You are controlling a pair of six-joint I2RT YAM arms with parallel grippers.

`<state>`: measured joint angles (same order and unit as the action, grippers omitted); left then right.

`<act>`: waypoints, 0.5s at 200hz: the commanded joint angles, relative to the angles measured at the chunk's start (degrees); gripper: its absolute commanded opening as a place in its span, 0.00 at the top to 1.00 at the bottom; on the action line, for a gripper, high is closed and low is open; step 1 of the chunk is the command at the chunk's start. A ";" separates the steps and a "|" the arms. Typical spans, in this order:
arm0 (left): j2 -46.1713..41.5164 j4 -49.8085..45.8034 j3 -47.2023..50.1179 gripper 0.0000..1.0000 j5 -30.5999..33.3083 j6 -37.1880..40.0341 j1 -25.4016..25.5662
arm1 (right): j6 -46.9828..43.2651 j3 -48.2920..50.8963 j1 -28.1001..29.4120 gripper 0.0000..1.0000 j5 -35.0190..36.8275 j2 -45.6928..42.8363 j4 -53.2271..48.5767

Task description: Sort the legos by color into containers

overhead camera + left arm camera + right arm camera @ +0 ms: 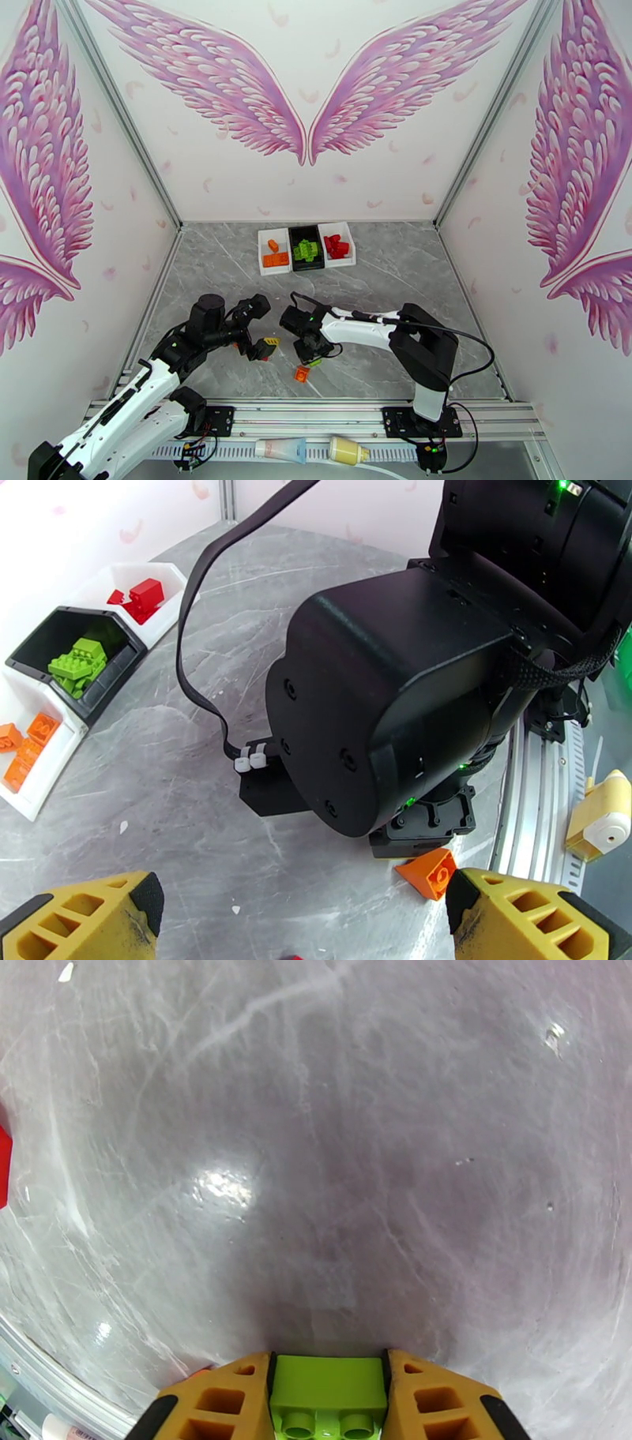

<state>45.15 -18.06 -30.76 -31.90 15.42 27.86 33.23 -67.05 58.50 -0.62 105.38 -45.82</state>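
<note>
Right claw (328, 1364): clamps a green lego (328, 1386) between both yellow fingers, studs toward the camera, just above the bare grey worktop (332, 1157). Grip plain from the right wrist; from above, covered by the claw's own body.
Left claw (308, 922): stands fully spread, holds nothing, faces the right arm's black housing (379, 693).
Orange lego (429, 872): lies on the worktop just beside the left claw's right finger.
Containers (274, 271): sit at the far end of the worktop, well apart from both claws. Hold orange in the left white box, green in the black middle, red in the right white.
</note>
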 commanded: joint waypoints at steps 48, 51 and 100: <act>-0.23 4.79 -1.82 0.01 6.70 -5.25 -0.21 | -5.91 -6.73 -8.87 0.71 7.96 -2.81 5.38; -0.23 5.19 -1.84 0.01 7.02 -5.45 -0.18 | -6.41 -7.39 -9.42 0.71 8.04 -2.55 5.92; 0.76 12.42 -1.44 0.01 11.00 -8.55 0.16 | -14.37 -22.00 -18.20 0.70 13.18 6.62 12.98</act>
<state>45.28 -10.85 -30.76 -24.69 9.74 27.86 24.43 -82.54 43.97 8.58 107.00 -38.28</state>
